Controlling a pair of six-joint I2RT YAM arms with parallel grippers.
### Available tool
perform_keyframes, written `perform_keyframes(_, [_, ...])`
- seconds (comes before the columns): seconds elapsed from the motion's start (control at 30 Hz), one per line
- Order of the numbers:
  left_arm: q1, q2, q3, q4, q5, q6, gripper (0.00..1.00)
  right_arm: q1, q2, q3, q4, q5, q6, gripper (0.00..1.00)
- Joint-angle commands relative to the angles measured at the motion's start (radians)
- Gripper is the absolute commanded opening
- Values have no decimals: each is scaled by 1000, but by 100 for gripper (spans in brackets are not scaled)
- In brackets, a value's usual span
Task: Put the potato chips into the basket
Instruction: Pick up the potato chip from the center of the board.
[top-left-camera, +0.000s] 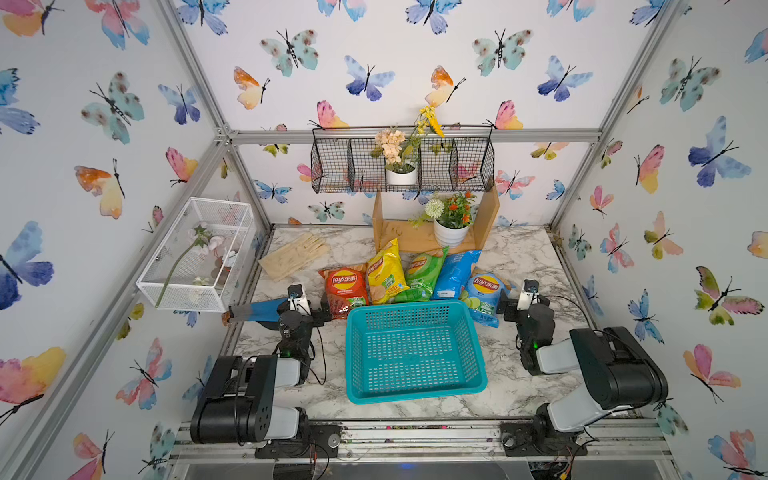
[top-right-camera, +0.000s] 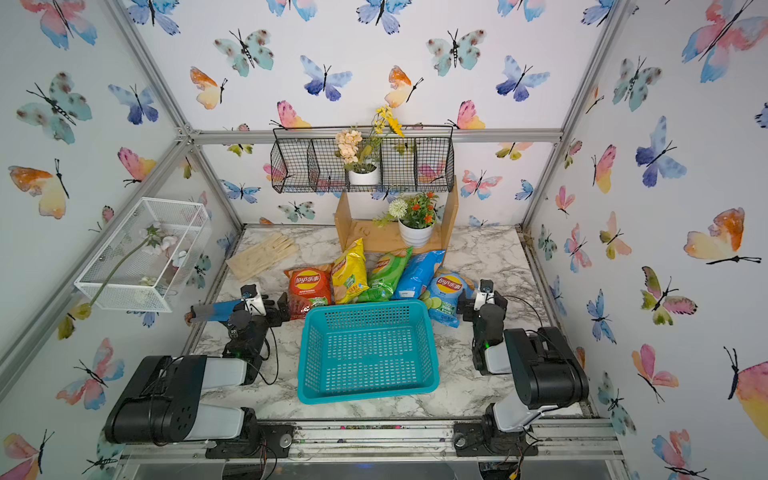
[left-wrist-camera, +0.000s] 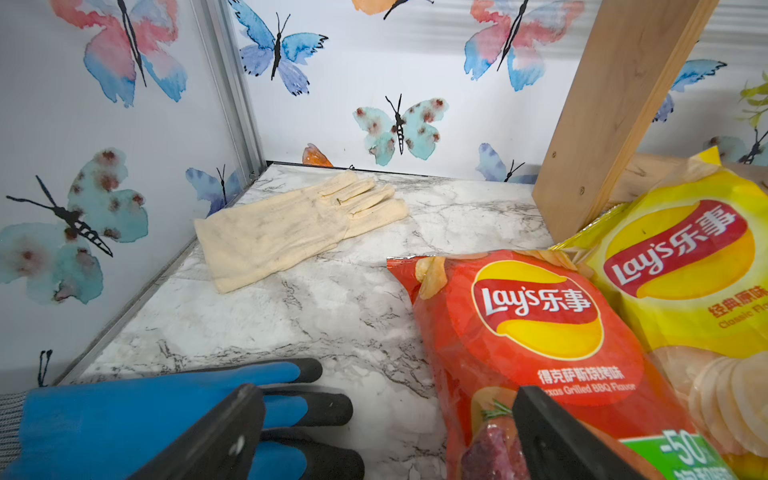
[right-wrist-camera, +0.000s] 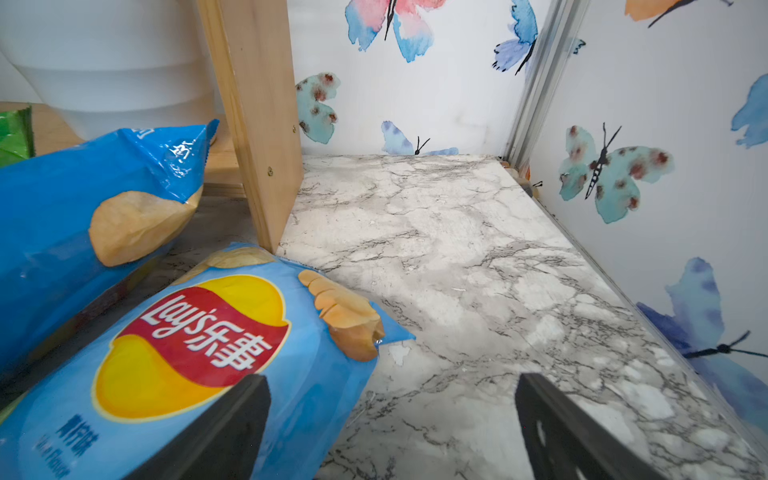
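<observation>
Chips (top-left-camera: 422, 274) are lying in a row across the middle of both top views, none of them in the basket (top-left-camera: 415, 357), which is sitting empty on the counter (top-left-camera: 415, 409) just below them. The row runs red bag (top-left-camera: 344, 291), yellow bag (top-left-camera: 384, 274), green bag (top-right-camera: 384, 274), dark blue bag (top-left-camera: 455, 274), light blue bag (top-left-camera: 484, 297).

A first pickup is looking like the step in hand. The left claw (left-wrist-camera: 386, 392) is gaping wide and grasping nothing, one finger hanging over the red bag's lower end and the other over a blue glove (left-wrist-camera: 145, 415). The right claw (right-wrist-camera: 390, 380) is likewise spread and empty, one finger over the light blue bag.

Next, each claw is needing to straddle its bag, pinch gently, lift, and clear the basket rim.

The red bag is reading "Lay's 乐事" and "Texas Grilled BBQ Flavor". The yellow bag is showing "Classic". The light blue bag's small print is probably saying lime flavour, though it is blurred.
</observation>
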Motion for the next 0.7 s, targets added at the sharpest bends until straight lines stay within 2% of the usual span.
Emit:
perform_keyframes(0.0, [-4, 8, 12, -5, 7, 10, 99, -3, -7, 4, 2, 20, 13, 98])
perform_keyframes(0.67, [-4, 6, 12, -4, 7, 10, 99, -3, -9, 4, 0, 19, 13, 98])
